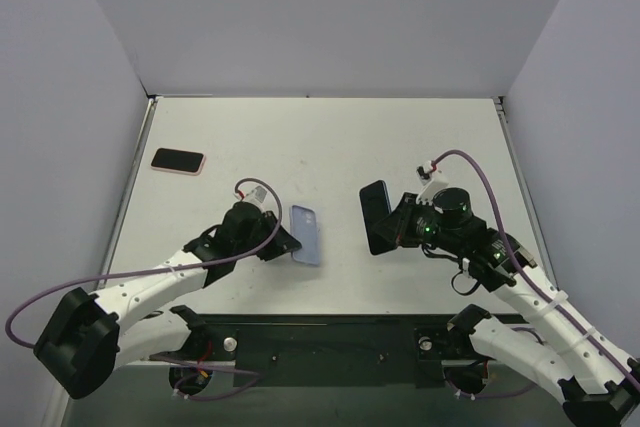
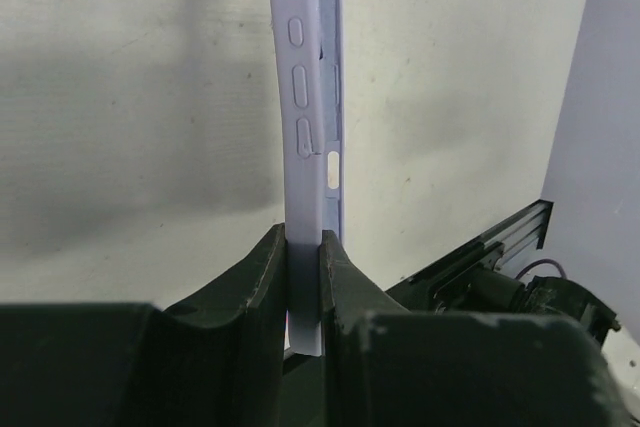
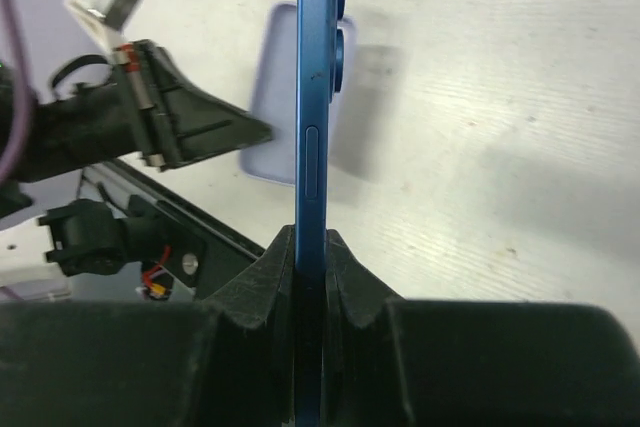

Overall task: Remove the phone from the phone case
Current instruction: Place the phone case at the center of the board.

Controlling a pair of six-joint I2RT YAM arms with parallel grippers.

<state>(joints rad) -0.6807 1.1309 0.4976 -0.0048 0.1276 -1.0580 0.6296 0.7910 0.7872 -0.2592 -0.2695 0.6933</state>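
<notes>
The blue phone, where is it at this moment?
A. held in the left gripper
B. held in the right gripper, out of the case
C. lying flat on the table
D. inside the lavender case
B: the right gripper is shut on the blue phone, while the left gripper holds the lavender phone case apart from it.

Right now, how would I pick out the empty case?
On the white table, left of centre, find the tip of the left gripper. The case clamped there is pale lavender, unlike the dark blue phone in the right gripper and the pink-edged phone lying far left.
</notes>
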